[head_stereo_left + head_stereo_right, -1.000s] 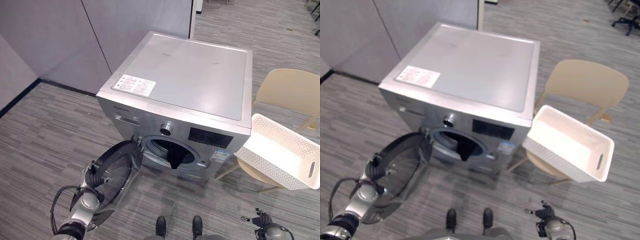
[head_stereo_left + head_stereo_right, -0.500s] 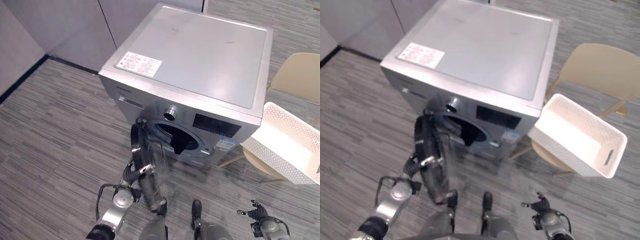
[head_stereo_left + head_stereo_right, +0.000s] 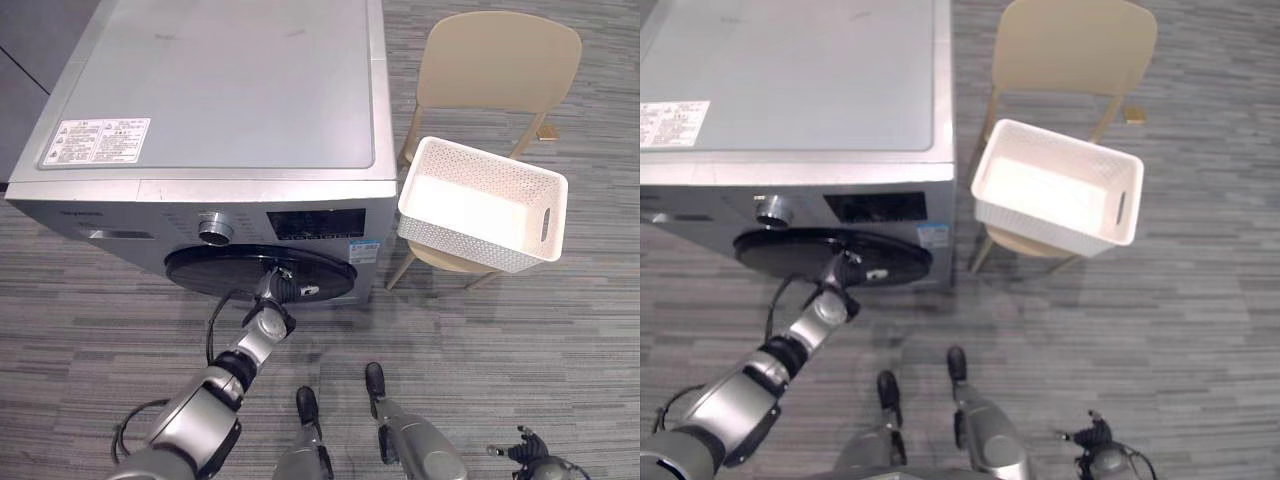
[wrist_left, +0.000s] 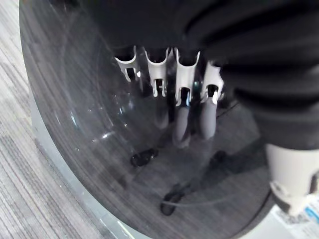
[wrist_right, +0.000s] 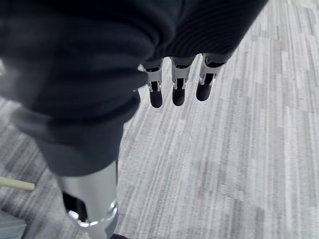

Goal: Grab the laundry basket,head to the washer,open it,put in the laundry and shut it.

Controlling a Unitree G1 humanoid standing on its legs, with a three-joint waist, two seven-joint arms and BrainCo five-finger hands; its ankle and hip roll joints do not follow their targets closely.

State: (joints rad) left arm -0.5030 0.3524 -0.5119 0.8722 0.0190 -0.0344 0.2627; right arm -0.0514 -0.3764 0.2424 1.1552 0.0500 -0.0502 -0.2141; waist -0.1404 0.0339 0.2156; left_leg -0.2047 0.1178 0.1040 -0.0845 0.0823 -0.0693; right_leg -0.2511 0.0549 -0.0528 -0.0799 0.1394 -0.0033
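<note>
The silver washer (image 3: 220, 90) stands in front of me with its round dark glass door (image 3: 230, 272) lying flat against its front. My left hand (image 3: 274, 290) rests on that door; in the left wrist view its fingers (image 4: 180, 74) are straight against the glass (image 4: 89, 124). The white perforated laundry basket (image 3: 470, 250) sits on a beige chair (image 3: 497, 60) to the washer's right, and its inside looks bare. My right hand (image 3: 527, 455) hangs low at the lower right, with relaxed fingers (image 5: 173, 92) over the floor and nothing in them.
Grey striped flooring (image 3: 560, 330) spreads in front of the washer and around the chair. The chair with the basket stands close beside the washer's right side.
The camera has shifted to look more steeply down. The door swung from wide open to flat against the washer front, with my left hand following it. The dark cloth in the opening is now hidden.
</note>
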